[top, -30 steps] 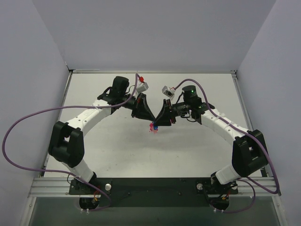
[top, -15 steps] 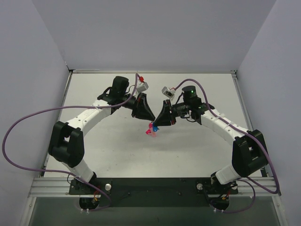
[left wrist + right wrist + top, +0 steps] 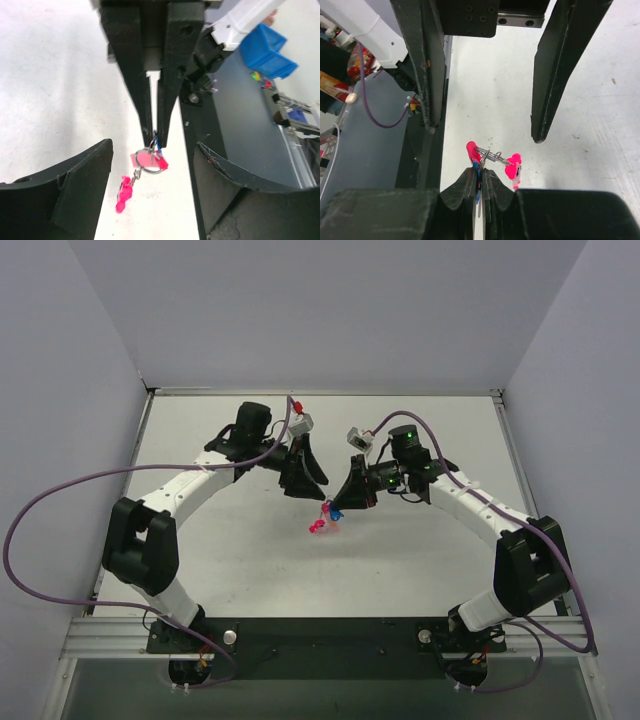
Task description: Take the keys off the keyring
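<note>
My right gripper (image 3: 336, 508) (image 3: 480, 174) is shut on the blue key (image 3: 479, 181), whose blade sits pinched between its fingertips. The thin silvery keyring (image 3: 489, 154) (image 3: 150, 161) hangs from that key above the table. One pink key (image 3: 474, 151) sits on the ring right at the fingertips. A second pink key (image 3: 513, 170) (image 3: 122, 192) dangles from a short chain, and shows as a pink bunch (image 3: 318, 528) in the top view. My left gripper (image 3: 310, 486) stands open just up and left of the bunch, its fingers (image 3: 65, 192) either side of it and touching nothing.
The white table (image 3: 250, 560) has grey walls around it and a dark frame rail (image 3: 330, 640) at the near edge. Purple cables (image 3: 60, 500) loop off both arms. Blue bins (image 3: 267, 50) stand beyond the table's edge.
The left gripper has opened, let go of the bunch and drawn back up-left. The right gripper has shut on the blue key and now carries the bunch alone, slightly lower right.
</note>
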Tool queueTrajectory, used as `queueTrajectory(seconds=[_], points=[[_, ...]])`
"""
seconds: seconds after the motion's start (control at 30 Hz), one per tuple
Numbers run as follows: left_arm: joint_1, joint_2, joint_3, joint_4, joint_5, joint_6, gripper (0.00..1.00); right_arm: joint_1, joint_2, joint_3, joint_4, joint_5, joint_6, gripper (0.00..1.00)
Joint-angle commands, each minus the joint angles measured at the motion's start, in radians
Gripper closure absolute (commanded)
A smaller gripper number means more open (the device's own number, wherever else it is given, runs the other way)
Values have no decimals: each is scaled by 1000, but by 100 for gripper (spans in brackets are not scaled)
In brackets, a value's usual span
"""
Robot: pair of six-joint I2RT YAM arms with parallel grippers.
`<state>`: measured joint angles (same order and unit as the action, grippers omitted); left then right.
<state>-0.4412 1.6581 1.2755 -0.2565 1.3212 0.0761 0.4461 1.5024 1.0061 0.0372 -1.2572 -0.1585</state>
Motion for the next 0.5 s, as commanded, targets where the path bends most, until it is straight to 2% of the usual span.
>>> queueTrajectory(seconds=[0.0, 0.17, 0.3, 0.47], points=[[4, -40, 27, -116, -181, 126, 25, -26, -65, 45, 3, 39, -39, 100], [-4, -27, -1, -132, -310, 169, 24, -38, -97, 57, 4, 134, -12, 100], [-28, -26, -13, -127, -312, 186, 24, -40, -128, 61, 1, 186, 8, 100], [-44, -27, -13, -72, -277, 139, 25, -40, -131, 60, 6, 182, 42, 100]])
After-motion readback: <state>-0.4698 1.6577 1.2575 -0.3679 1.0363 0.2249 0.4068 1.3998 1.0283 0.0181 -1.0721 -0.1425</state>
